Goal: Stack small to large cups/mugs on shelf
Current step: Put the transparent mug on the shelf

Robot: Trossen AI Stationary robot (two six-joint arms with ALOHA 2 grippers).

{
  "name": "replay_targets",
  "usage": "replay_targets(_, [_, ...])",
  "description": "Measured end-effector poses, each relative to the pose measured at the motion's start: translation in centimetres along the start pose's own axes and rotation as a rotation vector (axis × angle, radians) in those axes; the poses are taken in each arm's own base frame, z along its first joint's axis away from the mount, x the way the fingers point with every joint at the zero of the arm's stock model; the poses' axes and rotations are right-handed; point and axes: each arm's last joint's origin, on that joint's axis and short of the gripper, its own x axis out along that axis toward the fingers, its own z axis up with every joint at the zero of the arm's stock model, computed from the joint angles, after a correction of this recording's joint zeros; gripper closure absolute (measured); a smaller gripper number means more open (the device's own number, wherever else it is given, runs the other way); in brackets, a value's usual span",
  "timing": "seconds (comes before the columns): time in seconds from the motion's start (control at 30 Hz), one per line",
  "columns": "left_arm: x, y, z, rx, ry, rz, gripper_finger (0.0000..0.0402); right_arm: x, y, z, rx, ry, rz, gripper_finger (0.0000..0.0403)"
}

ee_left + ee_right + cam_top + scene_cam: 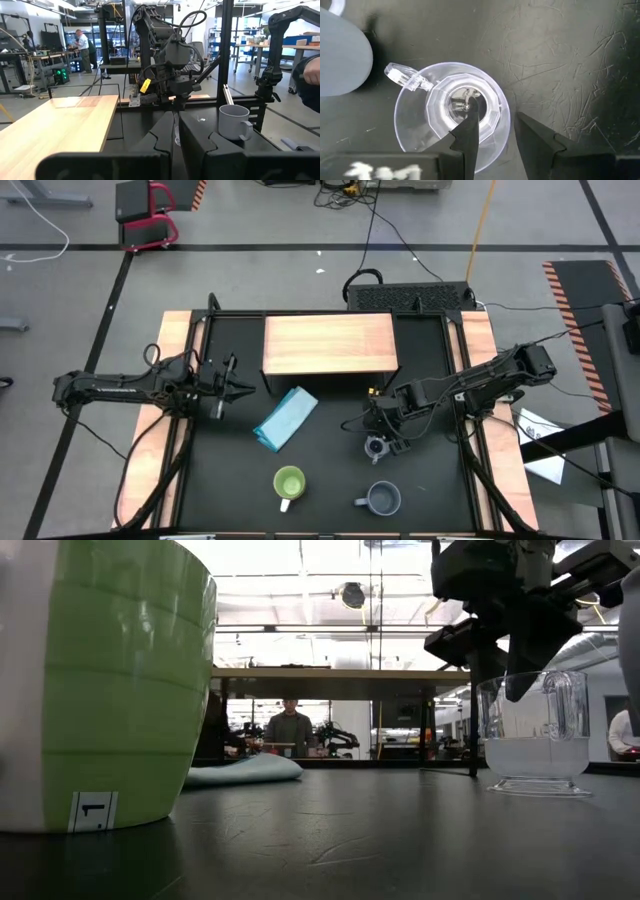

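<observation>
The small clear glass cup (452,117) stands on its base on the black table, right of centre (377,447). My right gripper (497,117) hangs open over it, pointing steeply down. One finger dips inside the cup, the other stands outside its rim, and neither visibly touches the wall. The grey-blue mug (382,500) and the lime-green mug (289,485) stand upright near the front edge. The light-wood shelf (330,345) stands at the back middle. My left gripper (225,375) waits shut and level at the table's left.
A folded light blue cloth (285,418) lies between the shelf and the green mug. Wooden side strips (150,470) flank the black table top. A person (290,728) stands in the room beyond the far edge.
</observation>
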Motion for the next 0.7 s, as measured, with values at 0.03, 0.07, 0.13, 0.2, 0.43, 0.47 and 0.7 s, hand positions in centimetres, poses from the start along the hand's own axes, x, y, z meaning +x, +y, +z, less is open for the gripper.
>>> replay_targets(0.03, [0.0, 0.0, -0.01, 0.0, 0.001, 0.0, 0.0371, 0.0, 0.01, 0.02, -0.001, -0.002, 0.0, 0.0285])
replay_targets(0.07, [0.0, 0.0, -0.02, 0.0, 0.002, 0.0, 0.0371, 0.01, 0.01, 0.03, -0.001, -0.003, 0.0, 0.0285])
replay_targets(0.13, [0.0, 0.0, -0.06, -0.001, 0.006, 0.0, 0.0371, 0.01, 0.0, 0.03, -0.001, -0.003, 0.0, 0.0285])
replay_targets(0.2, [0.0, 0.0, -0.07, -0.002, 0.007, 0.0, 0.0371, 0.01, 0.0, 0.03, 0.0, -0.003, 0.0, 0.0285])
replay_targets(0.43, [0.0, 0.0, -0.08, -0.002, 0.008, 0.0, 0.0371, 0.01, -0.01, 0.05, -0.007, -0.006, -0.001, 0.0285])
replay_targets(0.47, [0.0, 0.0, -0.1, -0.003, 0.01, 0.0, 0.0371, 0.01, -0.01, 0.05, -0.009, -0.006, -0.001, 0.0285])
replay_targets(0.7, [0.0, 0.0, -0.12, -0.003, 0.013, 0.0, 0.0371, 0.01, -0.01, 0.05, -0.026, -0.006, -0.001, 0.0305])
